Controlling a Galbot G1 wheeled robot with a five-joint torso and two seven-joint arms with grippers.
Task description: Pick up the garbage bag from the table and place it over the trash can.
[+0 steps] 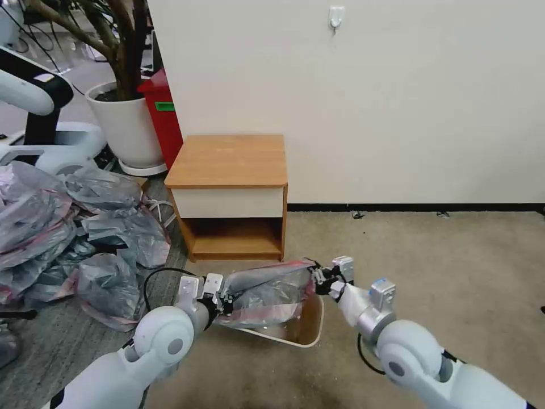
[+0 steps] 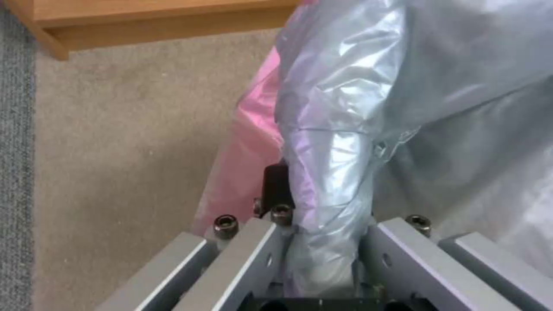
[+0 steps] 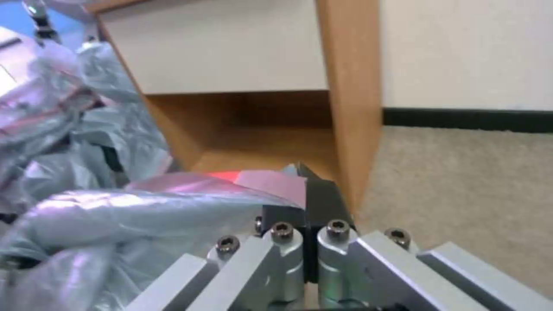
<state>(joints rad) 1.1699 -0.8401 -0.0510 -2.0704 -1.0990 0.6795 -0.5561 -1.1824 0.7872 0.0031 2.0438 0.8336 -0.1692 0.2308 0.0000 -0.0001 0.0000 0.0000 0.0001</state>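
Head view: one trash can (image 1: 309, 329) stands on the carpet just in front of the single table (image 1: 230, 162), and everything else places off it. Left of it lies one heap of grey bags (image 1: 68, 227). At its left rim the left gripper (image 1: 226, 300) is clamped on one garbage bag (image 1: 267, 287), which stretches across the can's top. At its right rim the right gripper (image 1: 318, 279) pinches the bag's pink band, jaws together.

White arms (image 1: 170, 335), black cables (image 1: 149, 283)
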